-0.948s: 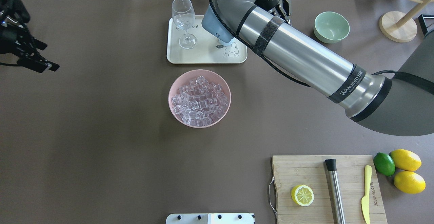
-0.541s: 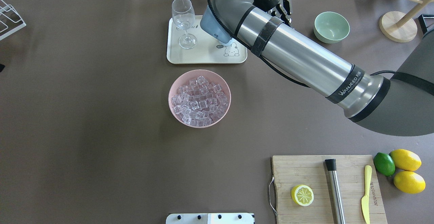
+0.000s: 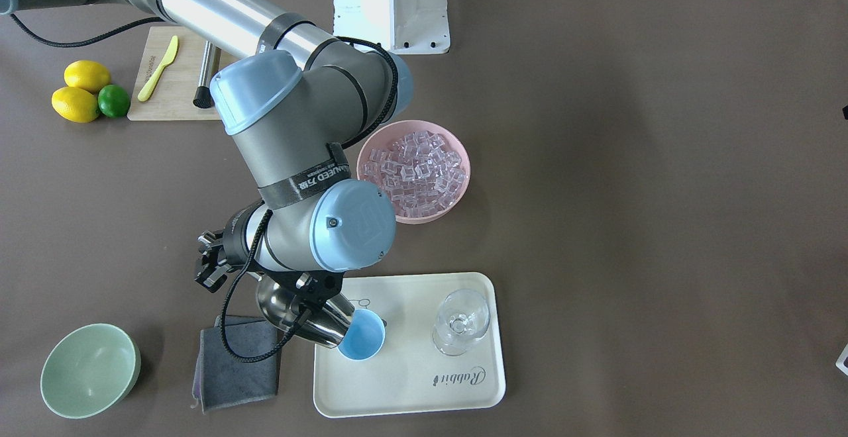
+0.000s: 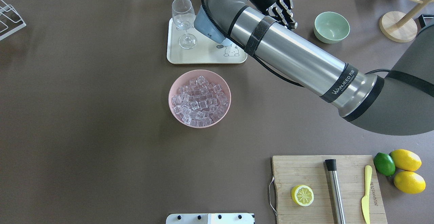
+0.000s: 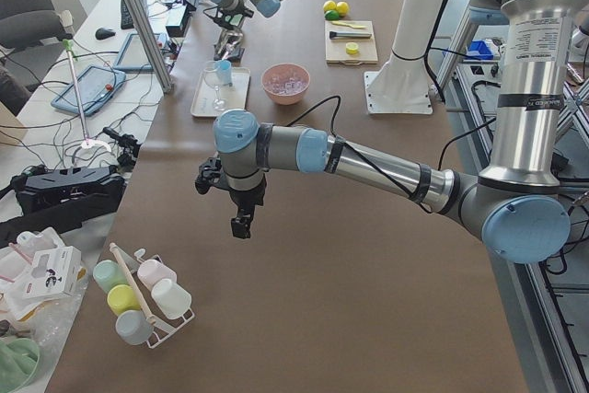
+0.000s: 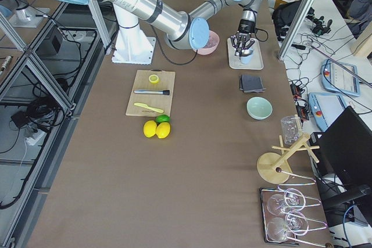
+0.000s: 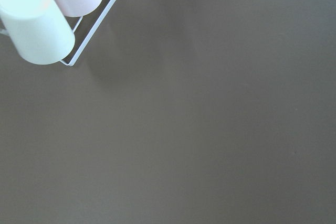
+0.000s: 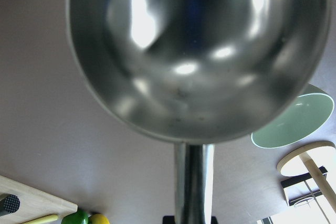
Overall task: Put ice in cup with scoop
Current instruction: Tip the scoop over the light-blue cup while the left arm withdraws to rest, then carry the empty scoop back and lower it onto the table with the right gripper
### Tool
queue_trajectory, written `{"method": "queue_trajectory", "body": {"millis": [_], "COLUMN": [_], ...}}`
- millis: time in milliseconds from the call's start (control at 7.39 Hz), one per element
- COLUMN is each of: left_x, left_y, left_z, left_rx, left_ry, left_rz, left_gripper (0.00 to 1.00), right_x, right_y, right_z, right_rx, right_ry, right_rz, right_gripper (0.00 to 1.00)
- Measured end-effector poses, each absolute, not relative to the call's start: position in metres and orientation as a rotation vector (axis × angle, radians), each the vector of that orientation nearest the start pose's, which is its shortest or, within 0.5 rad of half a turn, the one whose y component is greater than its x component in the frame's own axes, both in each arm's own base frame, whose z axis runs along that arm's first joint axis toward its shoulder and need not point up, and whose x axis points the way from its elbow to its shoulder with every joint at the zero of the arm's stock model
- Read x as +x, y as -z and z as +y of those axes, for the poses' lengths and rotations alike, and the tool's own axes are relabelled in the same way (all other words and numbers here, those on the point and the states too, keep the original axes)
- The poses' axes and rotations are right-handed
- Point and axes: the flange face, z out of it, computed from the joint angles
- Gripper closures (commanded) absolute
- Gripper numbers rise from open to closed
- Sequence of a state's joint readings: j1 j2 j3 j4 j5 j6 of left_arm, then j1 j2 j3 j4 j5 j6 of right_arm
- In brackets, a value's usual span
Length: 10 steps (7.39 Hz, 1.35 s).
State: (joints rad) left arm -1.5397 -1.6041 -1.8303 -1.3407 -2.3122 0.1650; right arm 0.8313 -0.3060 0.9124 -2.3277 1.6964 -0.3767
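My right gripper (image 3: 211, 268) is shut on the handle of the steel scoop (image 3: 311, 321). The scoop is tilted with its mouth at the rim of the light-blue cup (image 3: 361, 335), which stands on the cream tray (image 3: 411, 390). No ice shows in the cup or in the scoop bowl in the right wrist view (image 8: 194, 51). The ice (image 4: 199, 98) fills the pink bowl (image 4: 174, 85) at mid-table. In the overhead view the right arm hides the cup and scoop. My left gripper (image 5: 241, 218) hangs over the table's left end; I cannot tell if it is open.
A stemmed glass (image 3: 462, 321) stands on the tray beside the cup. A grey cloth (image 3: 238, 364) and a pale green bowl (image 3: 89, 371) lie past the scoop. A cutting board (image 4: 349, 180) holds a lemon half, steel cylinder and knife. A cup rack (image 5: 143, 301) sits below the left gripper.
The left gripper has moved out of the overhead view past its left edge. The right arm has shifted a little to the left, and its wrist has turned over the tray.
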Motion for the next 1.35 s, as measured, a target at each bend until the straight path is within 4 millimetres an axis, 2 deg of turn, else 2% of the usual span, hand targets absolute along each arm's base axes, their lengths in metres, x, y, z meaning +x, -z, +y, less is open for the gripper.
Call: {"method": "queue_trajectory", "body": {"millis": [677,948,1083,1218,1354], "left_x": [-0.056,-0.055,-0.056,-0.055,-0.054], "left_y": [-0.565,-0.582,-0.590,-0.598,-0.605], "left_z": [-0.495,-0.497,-0.497,-0.498,-0.499], "left_rx": [0.063,0.044,0.045,0.039,0.027], "left_ry": [-0.198,-0.192,-0.190,-0.188,-0.186], "left_rz": [0.674,0.675,0.675,0.677,0.677], "left_gripper": [0.02,0.02,0.02,0.01,0.01], "right_x": [-0.470,-0.466,-0.453,-0.428,-0.390], "right_y": [-0.180,-0.168,-0.156,-0.159,-0.176], "right_z": [-0.676,-0.673,-0.670,-0.661,-0.649], "right_rx": [-0.171,-0.138,-0.102,-0.057,-0.010], "right_ry": [1.137,1.143,1.135,1.111,1.074], "right_rz": [-0.051,-0.061,-0.089,-0.135,-0.203], "right_gripper": [1.00,1.00,1.00,1.00,1.00]}}
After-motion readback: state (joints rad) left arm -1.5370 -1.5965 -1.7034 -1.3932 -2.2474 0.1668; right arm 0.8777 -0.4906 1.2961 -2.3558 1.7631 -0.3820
